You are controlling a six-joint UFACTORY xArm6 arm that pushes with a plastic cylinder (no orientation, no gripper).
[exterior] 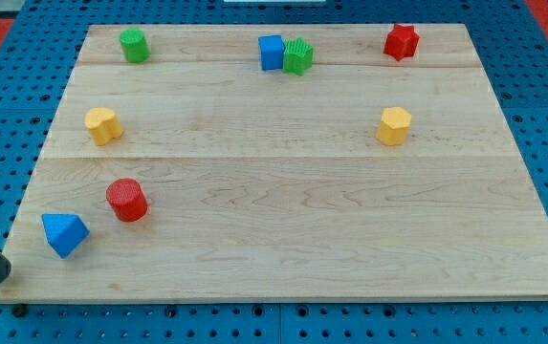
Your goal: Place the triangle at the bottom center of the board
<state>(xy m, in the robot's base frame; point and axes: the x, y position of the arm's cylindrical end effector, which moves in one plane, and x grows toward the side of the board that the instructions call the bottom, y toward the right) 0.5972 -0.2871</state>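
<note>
The blue triangle (64,233) lies near the board's bottom left corner. My tip (2,272) is at the view's bottom left, on the board's edge, a short way left of and below the triangle, apart from it. A red cylinder (126,200) stands just right of and above the triangle.
A yellow block (102,125) sits at mid left and a yellow hexagon (394,125) at mid right. Along the top are a green cylinder (134,45), a blue cube (271,52) touching a green block (298,56), and a red star-like block (401,41). The wooden board (293,239) lies on blue pegboard.
</note>
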